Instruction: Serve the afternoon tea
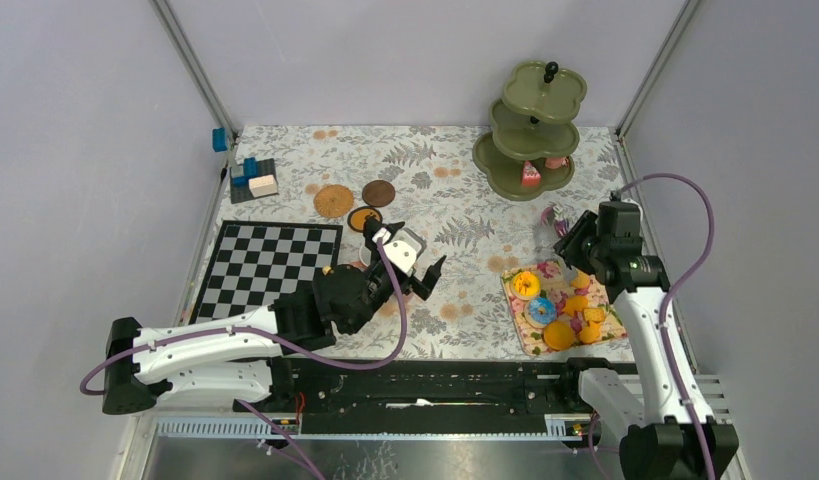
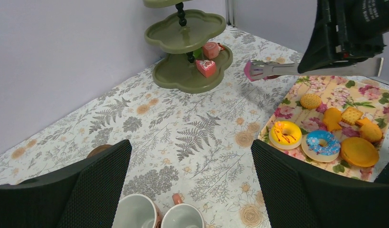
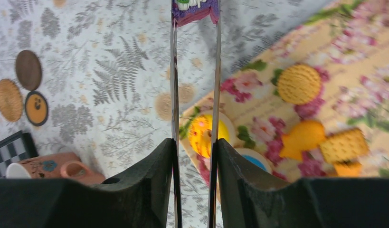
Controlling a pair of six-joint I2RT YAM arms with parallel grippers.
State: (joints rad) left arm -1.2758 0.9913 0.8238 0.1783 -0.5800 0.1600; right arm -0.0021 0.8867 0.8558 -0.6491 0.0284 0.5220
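left pincer [image 2: 191, 166] spread wide above mugs [image 2: 135, 213], right pincer [image 3: 194, 152] clamped on tongs [image 3: 174, 71] gripping purple cake [image 3: 197, 10], floral tray [image 3: 325, 61] beside

Ahead of the left gripper [image 2: 190, 145], between its wide-set fingers, the floral cloth [image 2: 202, 128] lies bare as far as the three-tier stand [image 2: 175, 78]. Just beneath it stand a mug [image 2: 137, 211] and a second mug [image 2: 183, 217], close together. Ahead to its right the tongs [image 2: 320, 70], clamped in the right gripper [image 3: 194, 145], hang across the way, over the far edge of the tray [image 2: 320, 88].
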